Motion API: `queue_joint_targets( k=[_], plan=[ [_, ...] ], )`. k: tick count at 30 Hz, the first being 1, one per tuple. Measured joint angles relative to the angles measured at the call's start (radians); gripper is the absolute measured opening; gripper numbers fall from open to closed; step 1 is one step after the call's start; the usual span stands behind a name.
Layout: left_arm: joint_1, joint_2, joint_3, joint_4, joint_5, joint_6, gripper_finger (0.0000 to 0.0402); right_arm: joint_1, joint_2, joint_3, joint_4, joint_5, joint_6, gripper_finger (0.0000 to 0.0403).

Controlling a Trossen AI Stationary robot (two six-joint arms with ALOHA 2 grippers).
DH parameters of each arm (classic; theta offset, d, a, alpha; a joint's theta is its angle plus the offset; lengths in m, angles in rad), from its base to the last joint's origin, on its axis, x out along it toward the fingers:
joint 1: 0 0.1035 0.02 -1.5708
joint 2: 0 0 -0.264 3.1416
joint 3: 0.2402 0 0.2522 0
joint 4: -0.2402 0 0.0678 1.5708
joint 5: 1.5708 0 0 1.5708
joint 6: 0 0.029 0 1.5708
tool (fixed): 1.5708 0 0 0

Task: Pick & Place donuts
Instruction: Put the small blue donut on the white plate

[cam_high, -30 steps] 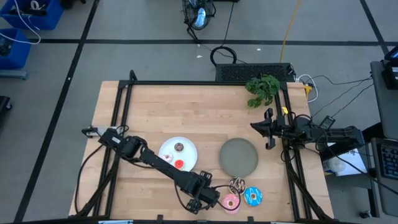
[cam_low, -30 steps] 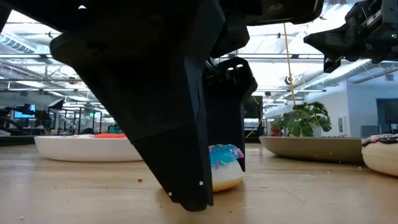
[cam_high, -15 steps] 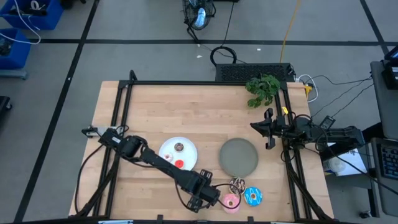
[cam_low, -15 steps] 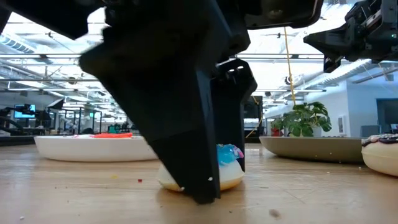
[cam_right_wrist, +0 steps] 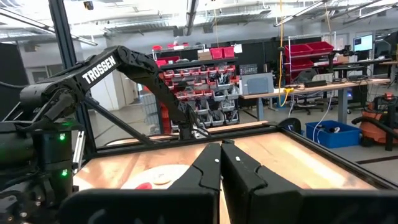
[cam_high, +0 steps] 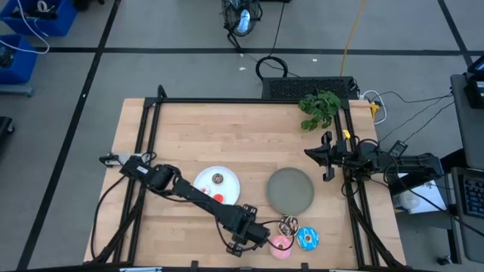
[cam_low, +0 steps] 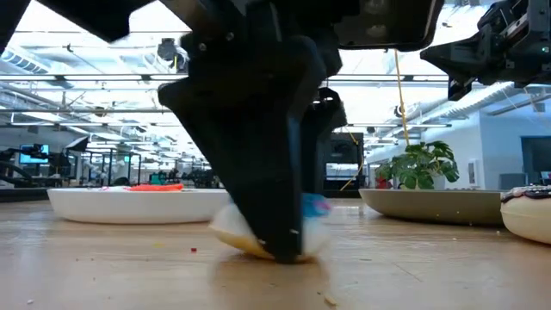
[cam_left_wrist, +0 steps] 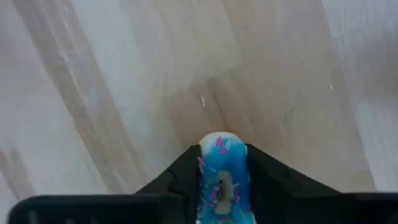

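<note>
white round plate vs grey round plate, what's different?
The white round plate carries a tiny brown ring and a tiny red ring; the grey round plate shows none. The white one lies left of the grey one in the high view. Both lie flat on the wooden table.

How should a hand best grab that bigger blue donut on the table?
Probably from straight above, pinching the blue donut across its outer rim, since it lies flat on the wood. Turn the pinch so it stays clear of the pink donut close beside it.
</note>
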Motion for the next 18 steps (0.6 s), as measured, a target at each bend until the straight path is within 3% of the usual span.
queue_joint_targets(
  k=[6, 13, 18],
  plan=[
    [0.006, 0.001, 0.142, -0.128, -0.039, -0.004, 0.0077, 0.000, 0.000, 0.000, 0.000, -0.001, 0.000, 0.0000],
    [0.010, -0.002, 0.337, -0.319, -0.104, 0.004, 0.0072, 0.000, 0.000, 0.000, 0.000, -0.003, 0.000, 0.0000],
    [0.030, -0.058, 0.319, -0.435, -0.164, -0.032, 0.0072, 0.000, 0.000, 0.000, -0.001, -0.003, 0.001, 0.0000]
  ],
)
